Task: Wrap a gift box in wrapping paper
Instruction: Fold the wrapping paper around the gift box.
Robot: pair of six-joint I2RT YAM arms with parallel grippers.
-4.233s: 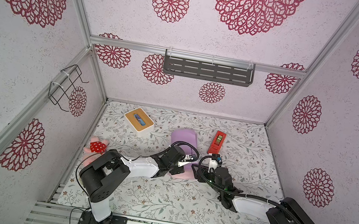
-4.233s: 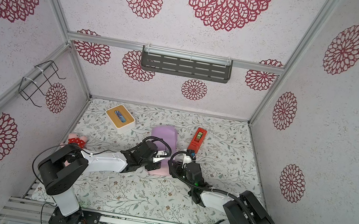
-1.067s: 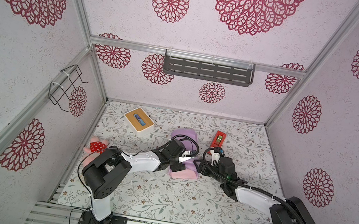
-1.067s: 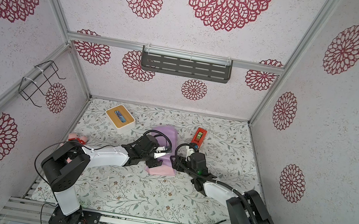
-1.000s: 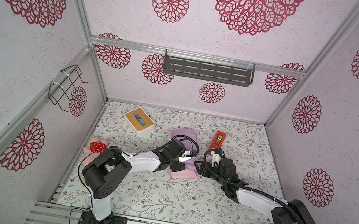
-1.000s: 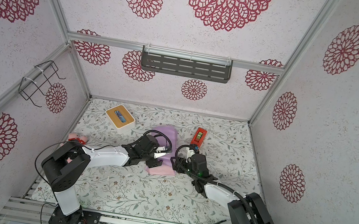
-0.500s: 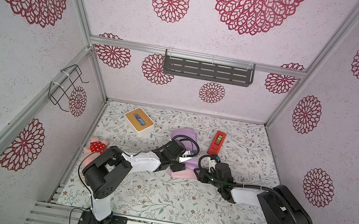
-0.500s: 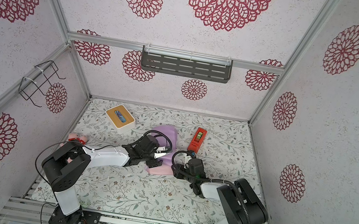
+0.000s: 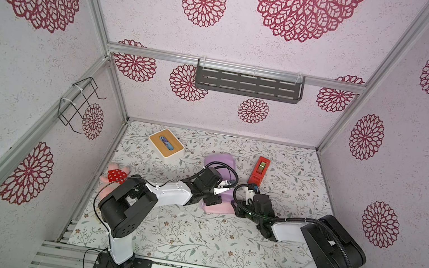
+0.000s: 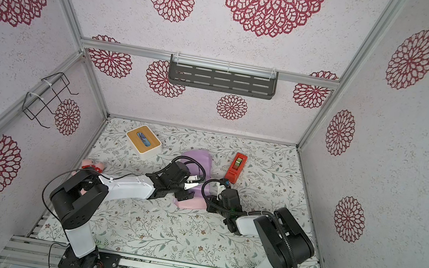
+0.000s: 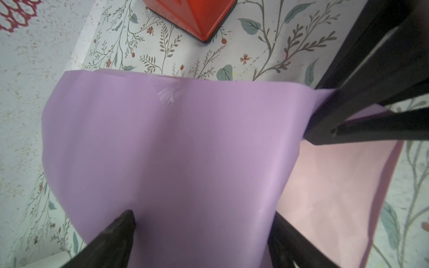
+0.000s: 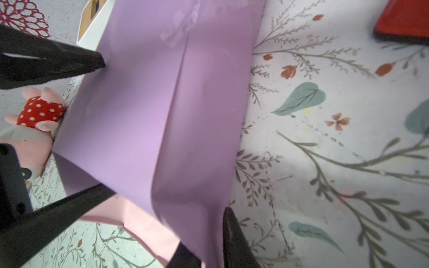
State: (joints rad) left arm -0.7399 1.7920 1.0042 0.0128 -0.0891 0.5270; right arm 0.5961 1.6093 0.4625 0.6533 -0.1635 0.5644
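Paper point(image 9: 219, 160): lilac side up, folded over mid-bench; box hidden beneath, I judge.
Left claw point(image 11: 202, 215): spread wide, straddling the fold.
Right claw point(image 11: 313, 120): pinched on the paper's edge.
Technique: I'd pull taut and low, left pinning the fold.

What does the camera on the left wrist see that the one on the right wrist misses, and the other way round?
Only the left wrist view shows the right gripper from the side, jaws pinching an edge of the wrapping paper. Only the right wrist view shows the plush toy, the white box with a wooden top and the left gripper, jaws spread wide across the paper. Both show the paper's lilac face over its pink one, a corner of the red tape dispenser and the floral table covering.
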